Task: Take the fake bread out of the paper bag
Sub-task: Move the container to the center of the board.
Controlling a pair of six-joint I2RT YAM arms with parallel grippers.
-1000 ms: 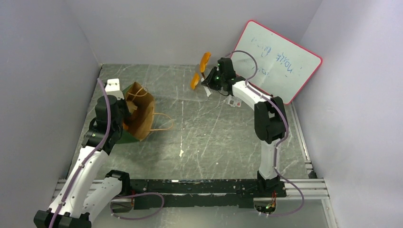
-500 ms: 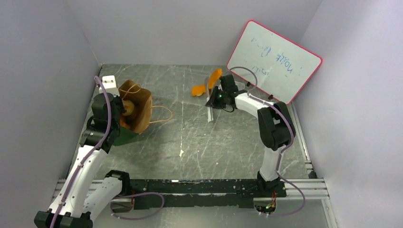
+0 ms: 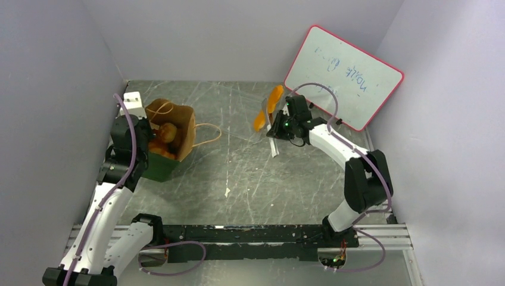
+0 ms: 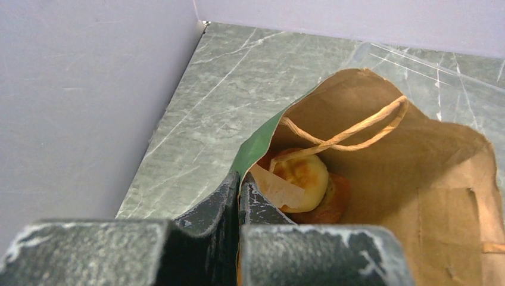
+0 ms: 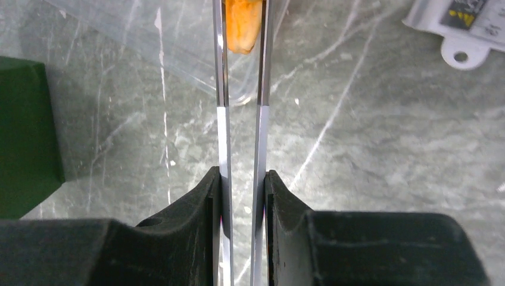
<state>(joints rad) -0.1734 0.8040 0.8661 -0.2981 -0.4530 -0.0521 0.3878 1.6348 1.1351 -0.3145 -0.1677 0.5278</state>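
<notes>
The paper bag (image 3: 181, 134) stands at the left, dark green outside and brown inside, mouth open upward. My left gripper (image 3: 147, 142) is shut on its near rim (image 4: 253, 146), one finger outside and one inside. Inside lie a round tan bun (image 4: 305, 174) and a darker orange piece (image 4: 337, 199) of fake bread (image 3: 164, 137). My right gripper (image 3: 277, 131) is shut on metal tongs (image 5: 241, 143). The tongs' tips pinch an orange fake bread piece (image 5: 242, 27), held above the table right of the middle (image 3: 268, 107).
A red-framed whiteboard (image 3: 345, 74) leans in the back right corner. A clear plastic sheet (image 5: 178, 56) lies on the table under the tongs. A white tag (image 5: 470, 24) lies nearby. The bag's cord handle (image 3: 208, 134) trails to its right.
The right arm has carried the tongs and orange bread piece rightward and toward the front. The left arm has shifted the bag back and turned its mouth up, so the bread inside shows.
</notes>
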